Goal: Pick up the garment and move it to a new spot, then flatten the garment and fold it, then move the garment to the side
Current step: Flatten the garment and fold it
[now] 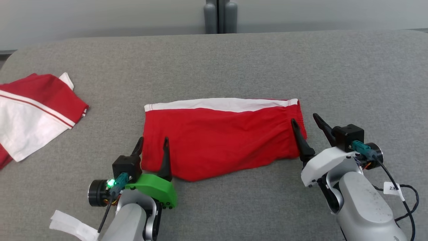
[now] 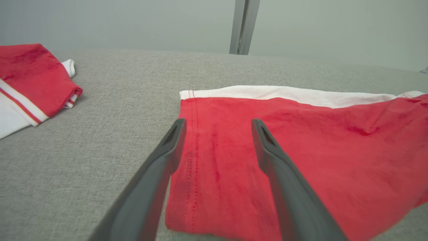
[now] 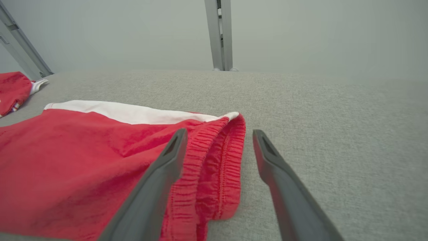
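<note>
red shorts [image 1: 220, 140] flat mid-frame on desk [image 1: 234, 60], left pincer [image 1: 153, 145] agape astride lower-left hem, right pincer [image 1: 305, 119] agape astride right waistband, both empty

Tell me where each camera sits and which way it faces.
Head view: on the head, looking forward and down at the red shorts on the grey table; left gripper and right gripper show, open.
Left wrist view: looks along its fingers at the shorts' hemmed end.
Right wrist view: looks along its fingers at the elastic waistband.
Shared: all see the shorts and a second red-and-white garment.
</note>
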Tool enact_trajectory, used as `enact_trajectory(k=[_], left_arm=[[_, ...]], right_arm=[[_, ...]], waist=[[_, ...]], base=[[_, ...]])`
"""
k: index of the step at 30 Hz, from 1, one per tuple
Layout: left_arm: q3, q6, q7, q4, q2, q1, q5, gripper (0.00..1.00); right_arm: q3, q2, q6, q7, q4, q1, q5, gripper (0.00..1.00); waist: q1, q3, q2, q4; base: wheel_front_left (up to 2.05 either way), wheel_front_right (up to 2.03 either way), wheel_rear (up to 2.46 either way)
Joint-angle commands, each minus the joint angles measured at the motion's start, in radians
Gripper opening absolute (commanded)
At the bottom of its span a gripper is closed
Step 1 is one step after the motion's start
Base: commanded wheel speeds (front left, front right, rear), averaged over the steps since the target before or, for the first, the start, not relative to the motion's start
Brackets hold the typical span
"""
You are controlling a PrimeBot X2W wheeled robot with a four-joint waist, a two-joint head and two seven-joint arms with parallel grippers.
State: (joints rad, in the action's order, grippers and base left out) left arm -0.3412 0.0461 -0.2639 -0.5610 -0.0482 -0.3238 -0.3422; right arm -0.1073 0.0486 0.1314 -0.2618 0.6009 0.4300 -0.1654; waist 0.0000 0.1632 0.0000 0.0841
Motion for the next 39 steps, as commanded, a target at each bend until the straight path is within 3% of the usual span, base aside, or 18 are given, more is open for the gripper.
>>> enact_trajectory(k=[1, 10, 16, 17, 18, 19, 21, 27, 39], left_arm=[[-0.007, 0.009, 0.000, 0.005, -0.005, 0.013, -0.007, 1.00], [-0.028, 0.027, -0.001, 0.008, -0.004, 0.024, -0.018, 1.00], [-0.027, 0.028, -0.001, 0.014, -0.004, 0.030, -0.010, 1.00], [-0.028, 0.029, -0.001, 0.015, -0.004, 0.030, -0.010, 1.00], [-0.030, 0.031, -0.001, 0.016, -0.004, 0.028, -0.010, 1.00], [-0.031, 0.032, -0.001, 0.017, -0.005, 0.025, -0.011, 1.00], [-0.034, 0.032, -0.001, 0.019, -0.004, 0.020, -0.010, 1.00], [-0.028, 0.033, -0.001, 0.020, -0.005, 0.021, -0.006, 1.00], [-0.034, 0.021, -0.001, 0.016, -0.005, 0.055, -0.014, 1.00]], right_arm=[[0.002, 0.005, -0.001, -0.005, 0.035, 0.023, 0.008, 1.00], [0.052, 0.005, -0.001, -0.004, 0.214, 0.058, -0.011, 1.00], [-0.074, 0.000, -0.001, -0.001, 0.226, 0.023, -0.207, 1.00], [-0.099, 0.001, -0.001, 0.001, 0.219, 0.019, -0.234, 0.89], [-0.126, 0.000, -0.001, 0.001, 0.211, 0.012, -0.270, 0.60], [-0.144, 0.001, -0.001, 0.001, 0.205, 0.009, -0.295, 0.44], [-0.160, 0.000, -0.001, 0.001, 0.191, 0.008, -0.327, 0.00], [-0.080, 0.014, -0.001, -0.002, 0.145, -0.002, -0.363, 0.00], [0.102, 0.125, -0.001, -0.003, 0.079, -0.019, -0.334, 0.00]], waist=[[0.0000, 0.027, 0.0000, 0.045], [0.0000, 0.055, 0.0000, 0.083], [0.0000, 0.064, 0.0000, 0.075], [0.0000, 0.065, 0.0000, 0.073], [0.0000, 0.065, 0.0000, 0.070], [0.0000, 0.066, 0.0000, 0.067], [0.0000, 0.067, 0.0000, 0.062], [0.0000, 0.065, 0.0000, 0.042], [0.0000, 0.035, 0.0000, -0.021]], base=[[0.00, 0.00, 0.00], [0.00, 0.00, 0.00], [0.00, 0.00, 0.00], [0.00, 0.00, 0.00], [0.00, 0.00, 0.00], [0.00, 0.00, 0.00], [0.00, 0.00, 0.00], [0.00, 0.00, 0.00], [0.00, 0.00, 0.00]])
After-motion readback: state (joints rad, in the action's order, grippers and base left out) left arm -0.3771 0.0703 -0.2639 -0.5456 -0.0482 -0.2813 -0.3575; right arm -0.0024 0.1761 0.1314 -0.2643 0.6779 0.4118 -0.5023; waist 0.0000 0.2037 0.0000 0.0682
